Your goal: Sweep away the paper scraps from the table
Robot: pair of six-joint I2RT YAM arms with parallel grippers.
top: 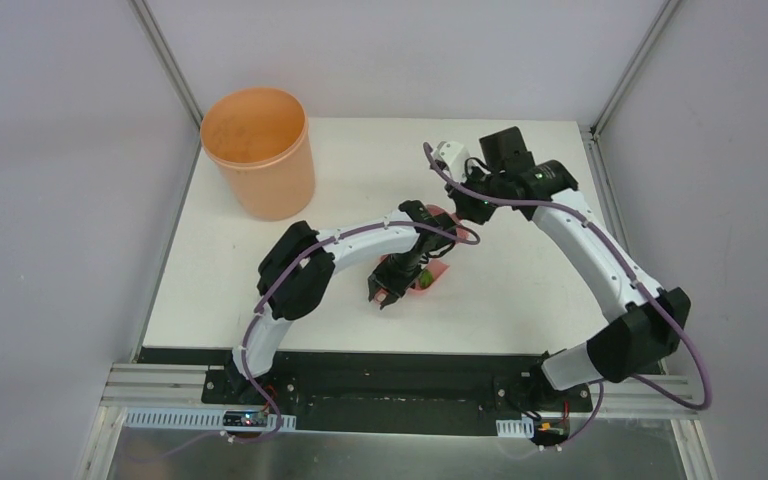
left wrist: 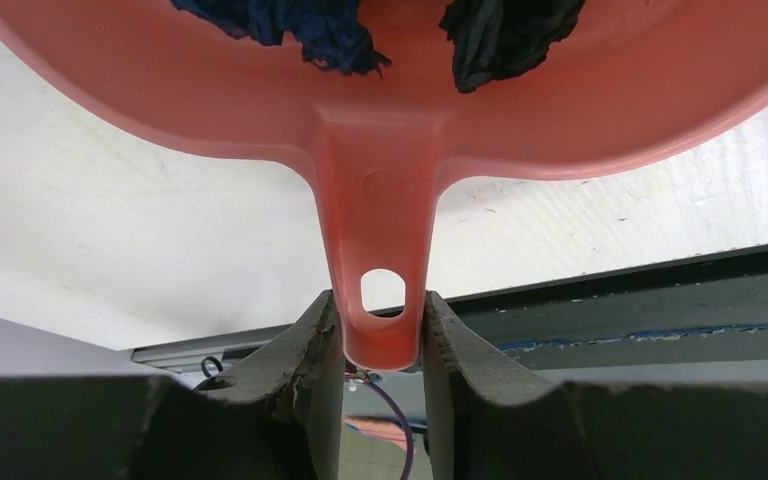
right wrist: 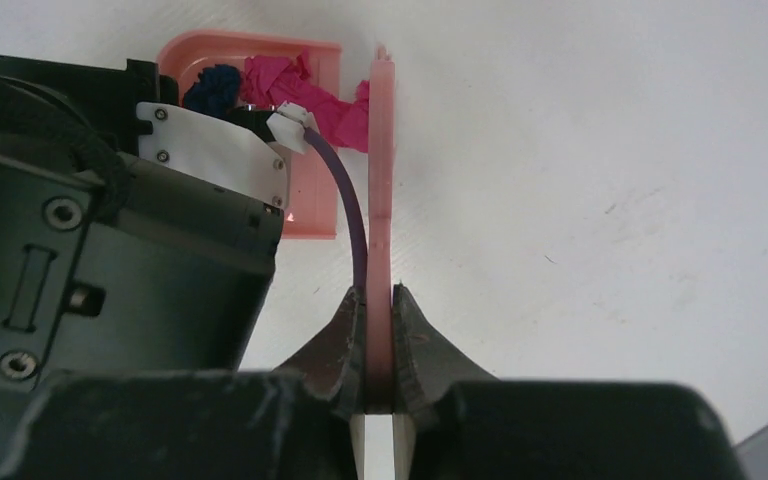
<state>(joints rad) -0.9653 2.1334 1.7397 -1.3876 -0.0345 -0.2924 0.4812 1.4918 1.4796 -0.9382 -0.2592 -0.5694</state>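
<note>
My left gripper (left wrist: 380,312) is shut on the handle of the pink dustpan (left wrist: 380,190). A dark blue scrap (left wrist: 290,25) and a black scrap (left wrist: 505,35) lie in the pan. In the right wrist view the dustpan (right wrist: 312,205) holds a dark blue scrap (right wrist: 215,88) and a magenta scrap (right wrist: 290,85), partly hidden by the left wrist. My right gripper (right wrist: 380,300) is shut on the pink hand brush (right wrist: 381,180), seen edge-on just right of the pan. From above, the left gripper (top: 398,280), the dustpan (top: 430,284), the brush (top: 440,214) and the right gripper (top: 463,205) meet mid-table (top: 520,290).
An orange bucket (top: 260,150) stands at the table's back left corner. The black and aluminium frame (top: 390,360) runs along the near edge. Grey walls close in the left, right and back sides.
</note>
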